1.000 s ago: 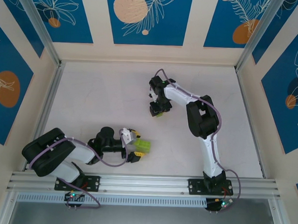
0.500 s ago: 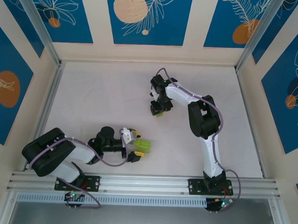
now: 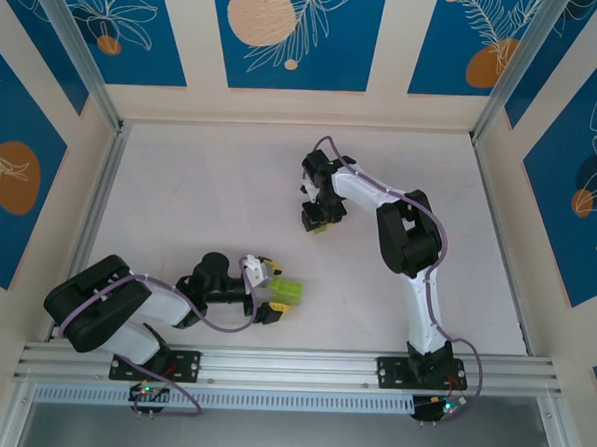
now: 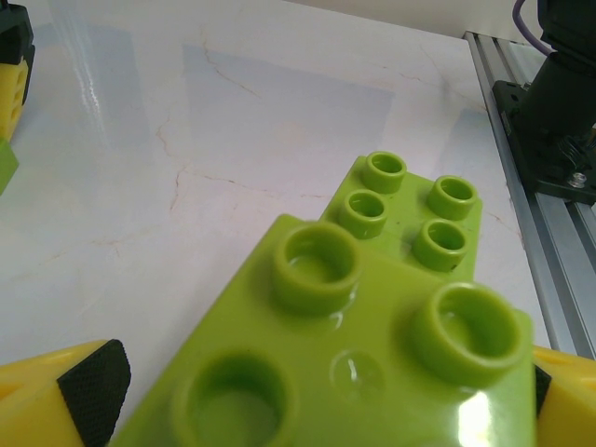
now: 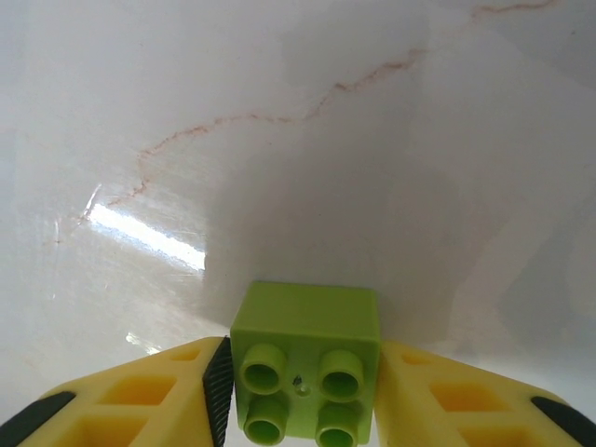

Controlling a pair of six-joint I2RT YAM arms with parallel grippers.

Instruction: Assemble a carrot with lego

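Observation:
My left gripper [image 3: 272, 288] is raised above the table at the near left, open around the carrot body [image 3: 286, 290], a stepped stack of lime-green lego bricks. In the left wrist view the big studded brick [image 4: 354, 363] sits between my yellow fingers [image 4: 65, 400], and a smaller four-stud brick [image 4: 414, 219] is joined beyond it. My right gripper [image 3: 317, 220] is at the table's middle, shut on a small lime-green square brick [image 5: 305, 358] that rests on the table between its fingers [image 5: 140, 400]. The orange brick is out of view.
The white marbled table [image 3: 200, 198] is walled at the back and both sides by blue-patterned panels. An aluminium rail [image 3: 301, 364] carrying both arm bases runs along the near edge. The right arm's finger [image 4: 11, 84] shows at the far left of the left wrist view.
The right arm has shifted very slightly while keeping its brick. The left arm and its stack have not moved.

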